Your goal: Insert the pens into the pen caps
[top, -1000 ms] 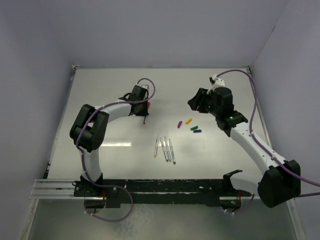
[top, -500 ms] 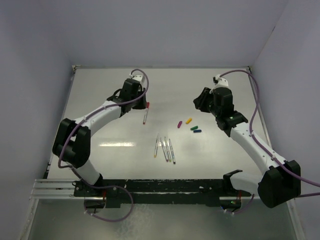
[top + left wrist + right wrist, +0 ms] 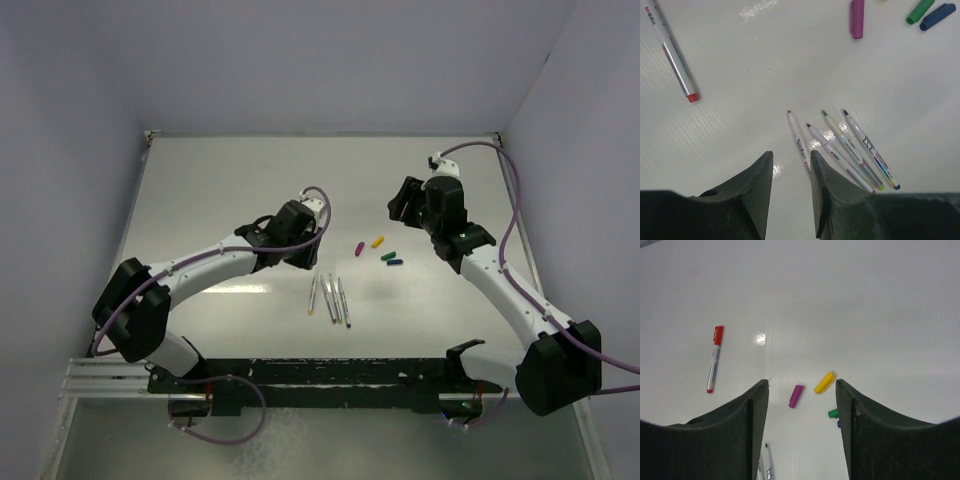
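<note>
Four thin white pens (image 3: 852,150) lie close together near the middle of the white table (image 3: 220,180), and none of them has a cap on. They fan out a little, and we see their small writing tips point toward the far side of the table. The fifth one, the red pen (image 3: 714,362), lies by itself well apart from the others, with its red cap (image 3: 718,334) on it. In the top view the left arm (image 3: 200,265) hides it. Four loose caps lie in a small group to the right of the four pens, apart from them: the purple cap (image 3: 359,246), the yellow cap (image 3: 377,241) just beside it, then the green cap (image 3: 387,255) and the blue cap (image 3: 395,263), which lie side by side. The left gripper (image 3: 791,159) hangs above the table near the four pens. Its two fingers have only a small gap between them, and we see nothing in that gap but the table and the end of one white pen lying on it. The right gripper (image 3: 802,386) hangs above the table on the far side of the caps. Its fingers are spread wide apart and hold nothing, and in its own camera we see the purple cap and the yellow cap lying on the table below, between the two fingers
</note>
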Action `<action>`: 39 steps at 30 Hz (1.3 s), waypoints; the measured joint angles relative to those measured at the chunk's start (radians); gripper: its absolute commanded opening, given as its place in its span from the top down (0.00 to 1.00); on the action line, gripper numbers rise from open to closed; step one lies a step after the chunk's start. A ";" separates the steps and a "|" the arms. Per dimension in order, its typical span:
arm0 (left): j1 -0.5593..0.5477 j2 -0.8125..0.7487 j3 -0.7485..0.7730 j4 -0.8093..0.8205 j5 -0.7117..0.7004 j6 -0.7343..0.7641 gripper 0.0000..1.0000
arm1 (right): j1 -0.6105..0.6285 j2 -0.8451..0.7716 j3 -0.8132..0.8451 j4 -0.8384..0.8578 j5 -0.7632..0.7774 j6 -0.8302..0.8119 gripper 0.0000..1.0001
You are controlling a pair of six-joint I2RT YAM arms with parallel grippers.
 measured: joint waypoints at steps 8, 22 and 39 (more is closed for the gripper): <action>-0.024 0.011 -0.003 -0.031 -0.005 -0.024 0.59 | 0.000 0.000 -0.001 0.000 0.004 0.002 0.41; -0.115 0.116 -0.012 -0.055 -0.006 -0.040 0.59 | 0.000 0.000 -0.014 0.010 -0.005 0.005 0.42; -0.122 0.186 -0.033 -0.048 -0.039 -0.074 0.60 | 0.000 0.000 -0.029 0.032 -0.034 0.014 0.43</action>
